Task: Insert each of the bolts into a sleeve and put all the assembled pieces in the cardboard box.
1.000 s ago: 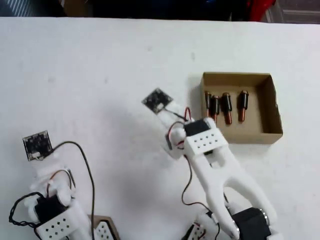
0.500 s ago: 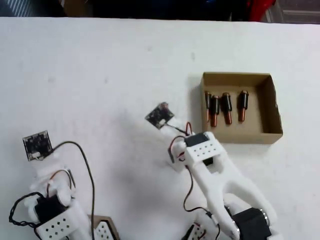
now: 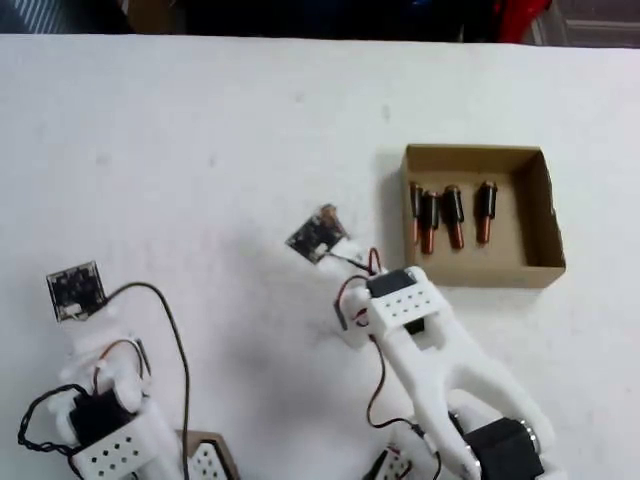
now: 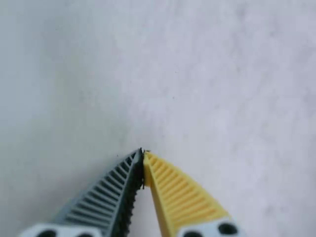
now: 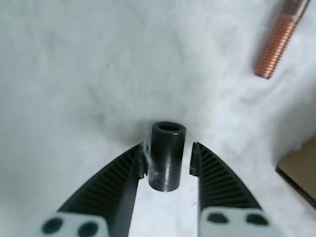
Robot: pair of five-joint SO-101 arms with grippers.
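Trouble is unlikely at the far left: the left end effector (image 4: 143,154) hangs over bare counter (image 3: 200,150) with its fingers pressed together, holding nothing and well apart from the task's things.

The real risk is at the right end effector (image 5: 168,147). Its fingers are spread to either side of the sleeve (image 5: 168,158), which stands upright on the counter between them. One finger looks to be at or against the sleeve's wall, and the other stands just apart. If they close unevenly, the nearer finger would likely push the sleeve sideways or tip it before the other finger meets it. A toppled sleeve, being round, could roll off. The ribbed pads seem to sit low on the sleeve, so a pinch there might let it pivot when lifted.

The bolt (image 5: 276,42) lies flat nearby, and a rolling sleeve could knock it. A corner of the box (image 3: 490,274) sits just beside the right end effector, so a careless swing might nudge it.

Counted from the left:
- Arms: two.
- Loose sleeves: one.
- Loose bolts: one.
- Box: one, holding four assembled pieces (image 3: 452,215) side by side.
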